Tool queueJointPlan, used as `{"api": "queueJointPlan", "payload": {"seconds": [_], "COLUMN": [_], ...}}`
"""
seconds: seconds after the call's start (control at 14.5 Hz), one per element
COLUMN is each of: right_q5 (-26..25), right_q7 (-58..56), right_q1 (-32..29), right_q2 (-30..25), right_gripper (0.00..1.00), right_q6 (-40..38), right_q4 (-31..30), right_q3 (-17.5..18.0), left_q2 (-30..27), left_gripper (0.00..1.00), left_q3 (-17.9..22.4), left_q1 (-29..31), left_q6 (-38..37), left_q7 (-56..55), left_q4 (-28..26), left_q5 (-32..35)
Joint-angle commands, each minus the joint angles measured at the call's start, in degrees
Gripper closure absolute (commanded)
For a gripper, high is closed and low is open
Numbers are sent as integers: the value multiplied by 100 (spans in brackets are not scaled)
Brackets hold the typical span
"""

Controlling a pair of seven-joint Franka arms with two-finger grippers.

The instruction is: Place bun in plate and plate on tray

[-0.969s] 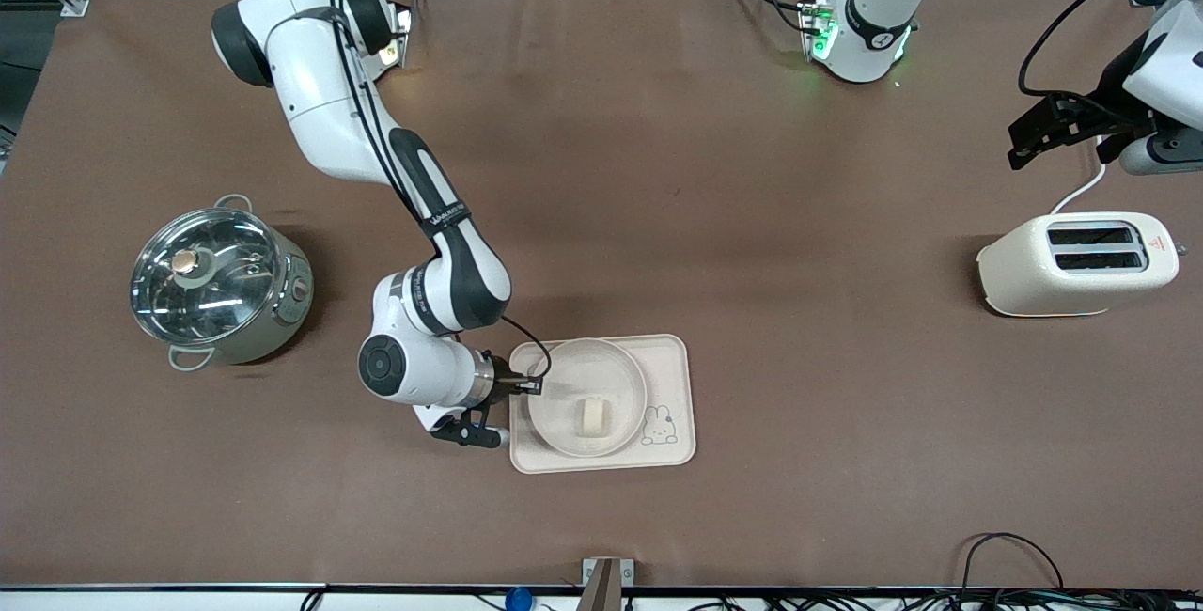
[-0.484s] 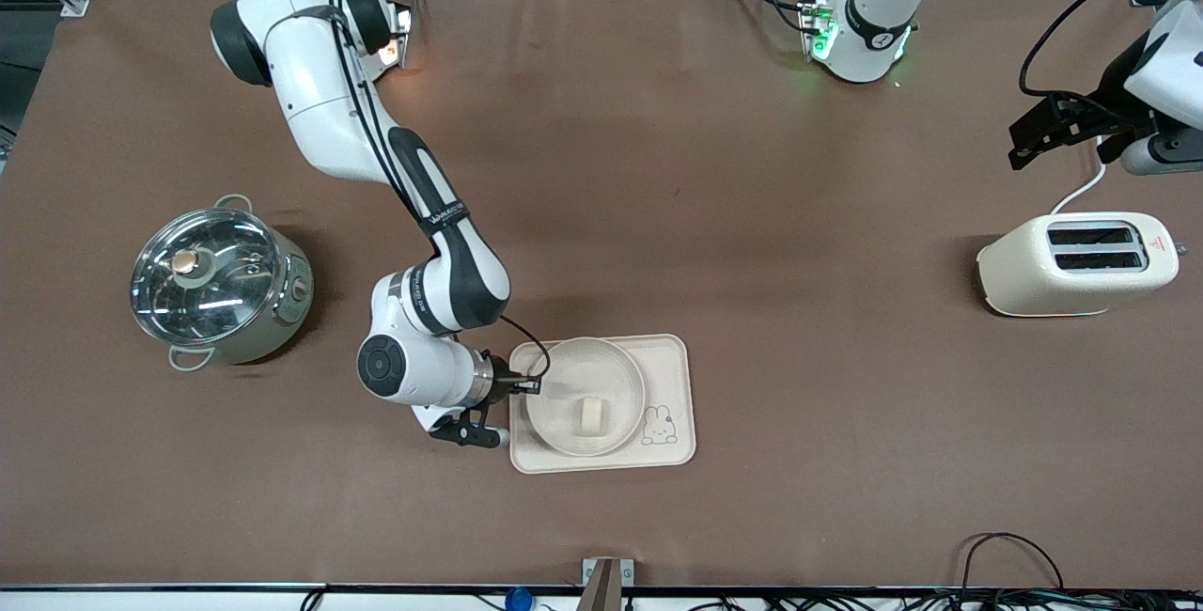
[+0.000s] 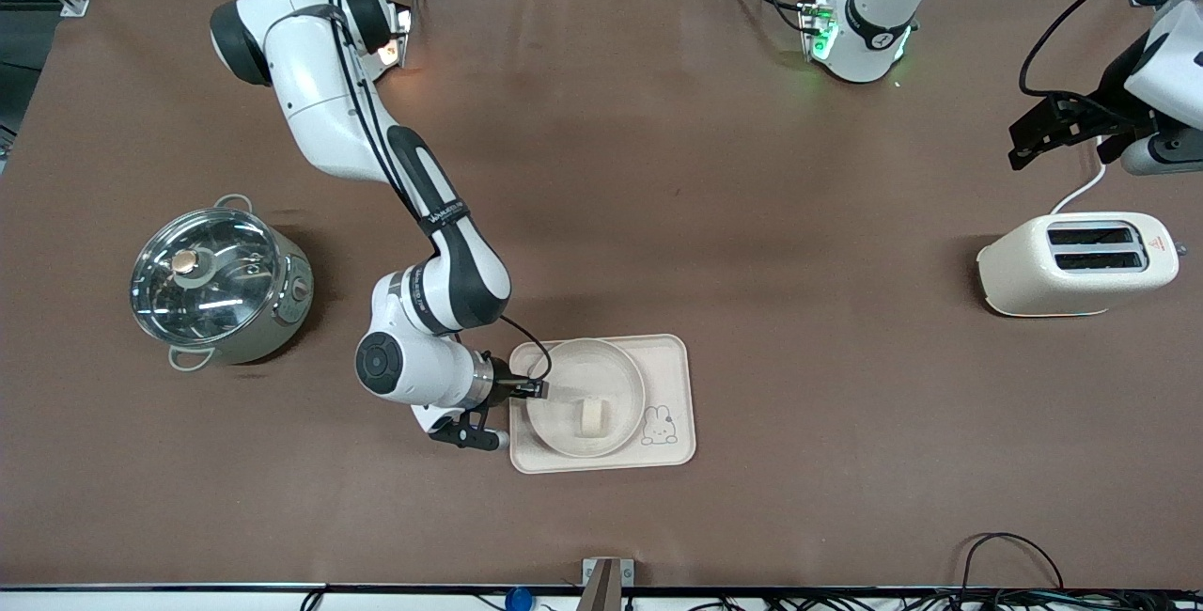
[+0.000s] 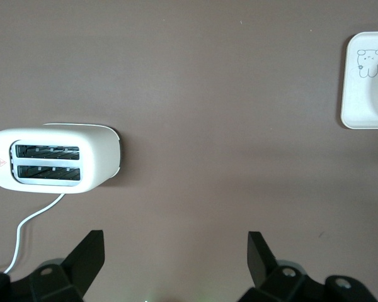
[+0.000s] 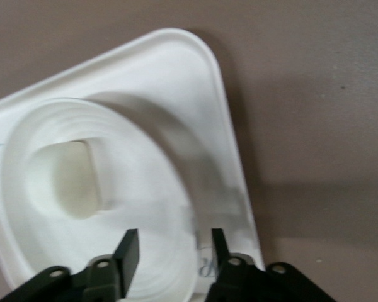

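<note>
Right wrist view gives me the right gripper (image 5: 170,251) parted a little, its fingers straddling the plate (image 5: 145,189) rim without clamping. The bun (image 5: 66,179) lies in the plate, the plate on the tray (image 5: 217,94).

Front view adds the brown table (image 3: 658,169), a pot (image 3: 221,287) at 9 o'clock, a toaster (image 3: 1076,263) at 3.

My left gripper (image 4: 176,258) waits wide open above the table near the toaster.

lidded steel pot (image 3: 220,284), cream toaster (image 3: 1077,263)
</note>
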Motion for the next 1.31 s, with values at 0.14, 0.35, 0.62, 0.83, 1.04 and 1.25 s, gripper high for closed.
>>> {"api": "queueJointPlan", "payload": {"seconds": [0.14,0.35,0.62,0.83,1.04,1.25], "right_q5": [100,-784,-1315,-2710,-2730,-2800], "right_q7": [-865,-981,-2254,-2387,-2178,-2089], "right_q1": [-816,-1055,-1643,-1696,-1916,-2503], "right_q2": [-794,-1374,-2498,-3140,-4166,-5398], "right_gripper": [0,0,0,0,0,0], "right_q6": [-1057,-2061,-3265,-3959,-4788,-4324], "right_q4": [-137,-137,-163,-163,-661,-2066], "right_q3": [54,-192,-263,-185,-105,350], "left_q2": [-56,-56,-56,-47,-47,-47], "left_gripper": [0,0,0,0,0,0], "left_q3": [49,32,14,14,14,14], "left_q1": [-10,-19,-28,-28,-28,-28], "left_q6": [37,28,10,10,10,10], "left_q7": [138,138,138,130,138,130], "left_q4": [-45,-45,-53,-54,-62,-62], "left_q5": [-102,-102,-102,-102,-102,-102]}}
